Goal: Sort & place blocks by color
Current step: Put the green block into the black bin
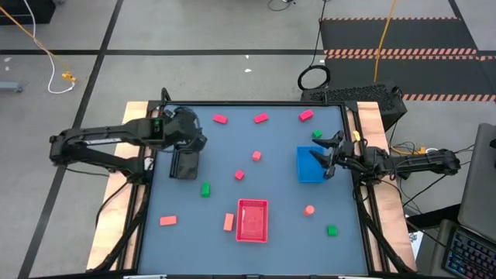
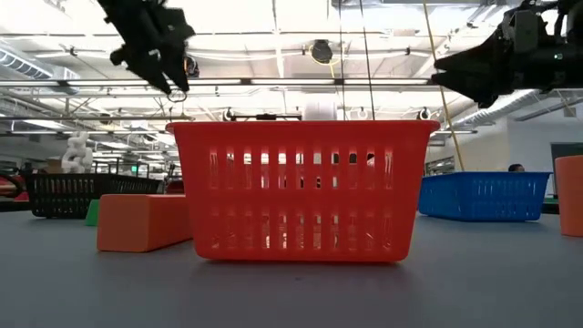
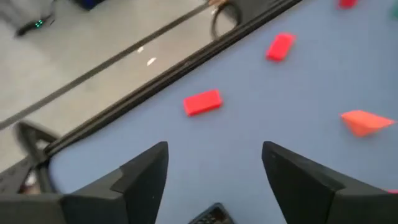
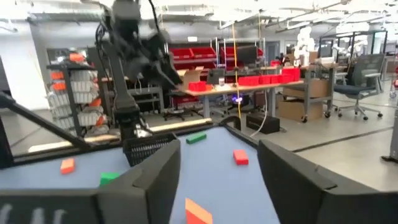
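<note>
Blocks point(image 1: 239, 175) lay scattered loose over table point(image 1: 271, 232), none sorted yet. Left gripper point(image 1: 186, 139) hung over black tray point(image 1: 184, 163), fingers wide, empty, probably scouting magenta block point(image 3: 203, 102). Right gripper point(image 1: 329, 153) hovered above blue tray point(image 1: 309, 165), also wide, empty. Red tray point(image 1: 253, 220) sat near front edge.

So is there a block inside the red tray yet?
No. In the high view the red tray holds nothing, and the nearest block, a salmon-orange block, lies on the table just outside its left wall.
</note>
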